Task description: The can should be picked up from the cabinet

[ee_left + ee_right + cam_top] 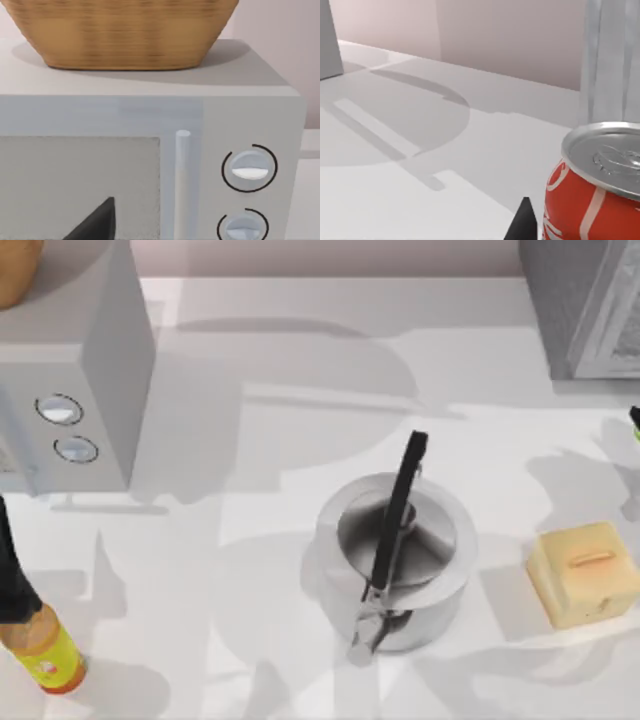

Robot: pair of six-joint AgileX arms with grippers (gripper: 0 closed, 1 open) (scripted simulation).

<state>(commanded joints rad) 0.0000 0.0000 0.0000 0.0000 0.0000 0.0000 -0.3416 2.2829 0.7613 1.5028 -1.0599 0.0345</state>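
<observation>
Here, the can [592,200] stands upright right in front of my right wrist camera: red with white stripes and a silver lid, its base out of frame. Just beside it pokes up a dark tip of my right gripper [522,222]; I cannot tell whether the tip touches the can, or whether the gripper is released or clenched. Behind the can rises the pale grey cabinet [610,60], which from above sits at the table's far right corner [590,300]. At the top view's right edge, near the cabinet, there is a small dark and green speck [635,423] that I cannot identify.

Farther out, a tan cube [585,572] rests on the table [250,640] at the right. The steel pot [395,550] stands mid-table with a black handle lying across its mouth.

On the left, the microwave [70,360] carries a woven basket [120,35]. An orange bottle [45,652] stands at the near left corner. My left gripper [95,222] faces the microwave door as a dark wedge, and its state I cannot tell either.
</observation>
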